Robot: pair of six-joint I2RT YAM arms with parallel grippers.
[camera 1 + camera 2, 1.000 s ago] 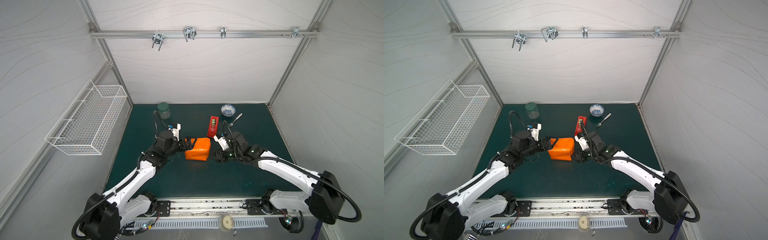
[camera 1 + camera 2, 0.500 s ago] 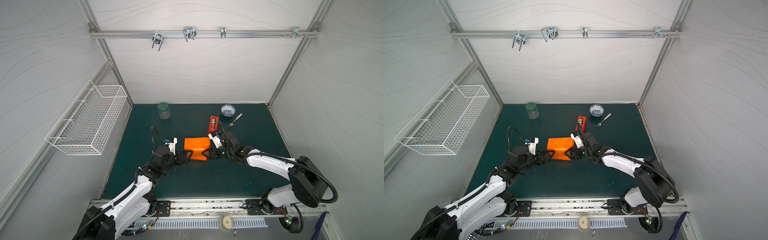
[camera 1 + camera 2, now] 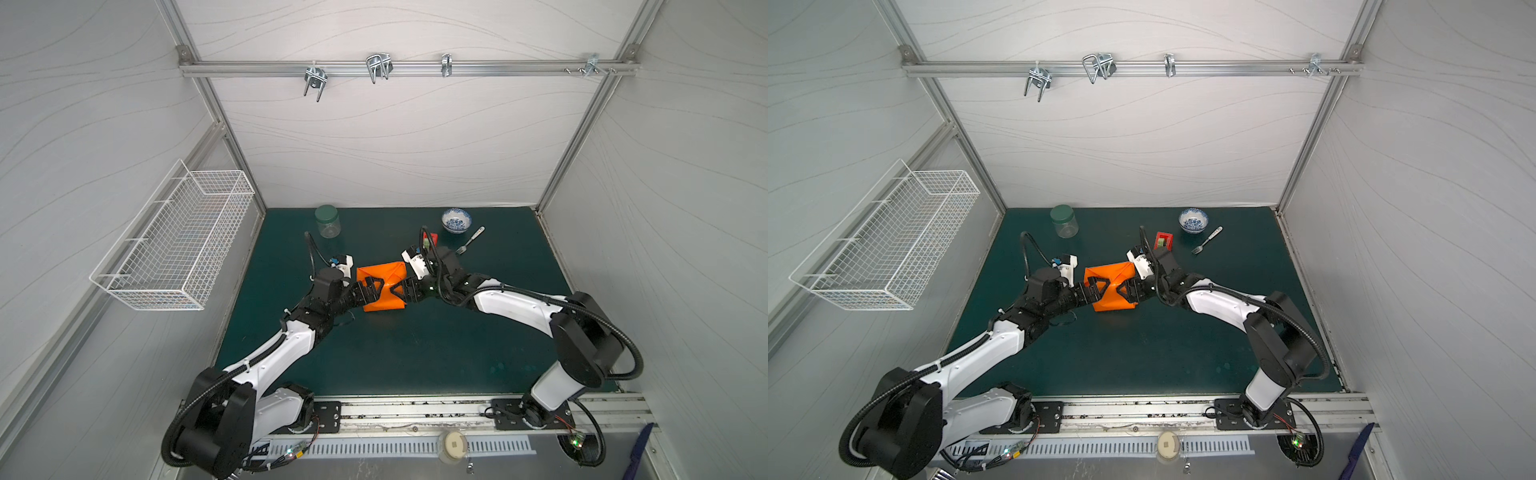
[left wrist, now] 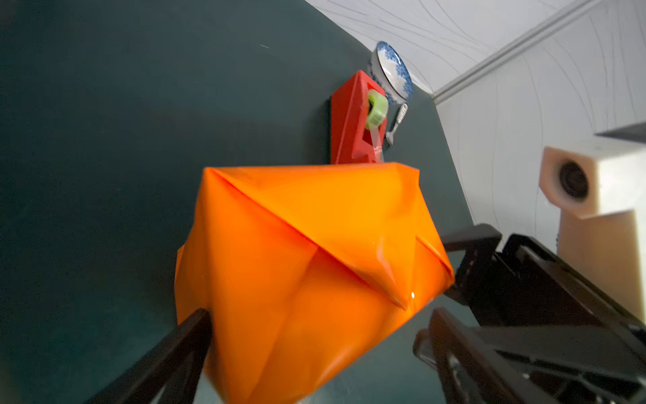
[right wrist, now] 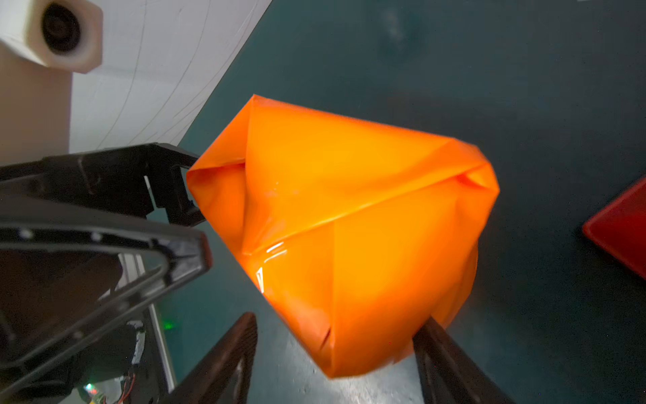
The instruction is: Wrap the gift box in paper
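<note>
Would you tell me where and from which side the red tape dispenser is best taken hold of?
Probably across the long flat flanks of the tape dispenser, coming down from above. It stands as a narrow block on the mat, so jaws would span its width, and the green tape roll sits in its open top slot, so pinch near one end, clear of the roll.

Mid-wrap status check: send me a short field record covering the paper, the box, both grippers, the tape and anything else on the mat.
paper: folded all round into a closed orange parcel, mid-mat
gift box: hidden inside the paper, none of it showing
left gripper: jaws open, astride the parcel's left end
right gripper: jaws open, astride the parcel's right end
tape dispenser: on the mat behind the parcel, not held
other items: jar, bowl and fork along the back
</note>
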